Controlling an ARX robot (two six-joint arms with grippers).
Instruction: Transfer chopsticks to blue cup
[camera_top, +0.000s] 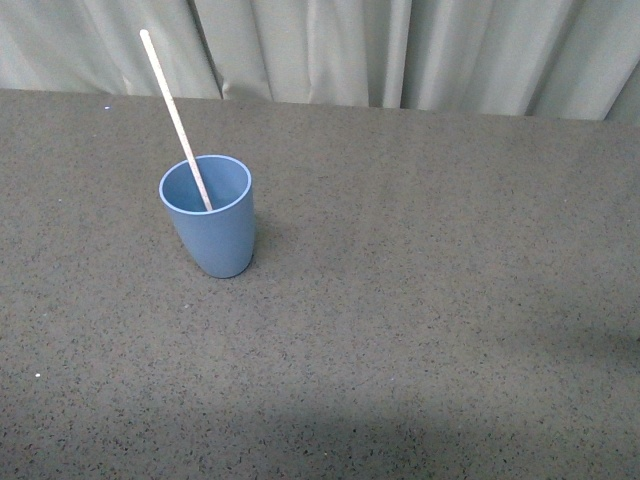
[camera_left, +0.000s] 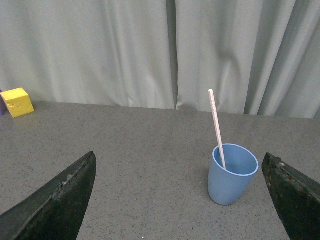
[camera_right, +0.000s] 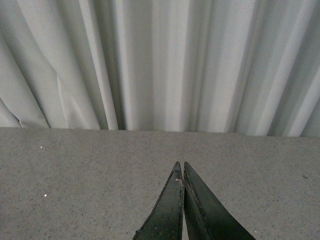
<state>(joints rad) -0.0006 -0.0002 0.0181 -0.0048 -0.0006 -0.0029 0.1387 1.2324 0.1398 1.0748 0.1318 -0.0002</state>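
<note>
The chopstick is leaning toward 11 o'clock inside the blue cup (camera_top: 212, 235), which is standing on the counter (camera_top: 420, 300) at 10 o'clock. The left end effector (camera_left: 178, 154) is gaping wide; the right end effector (camera_right: 180, 165) is pressing closed, empty.

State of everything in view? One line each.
chopstick: in the cup, tilted, top end sticking out
cup: upright on the table, holding the chopstick
left tool: open, empty
right tool: shut, empty
yellow block: resting on the table, untouched
</note>
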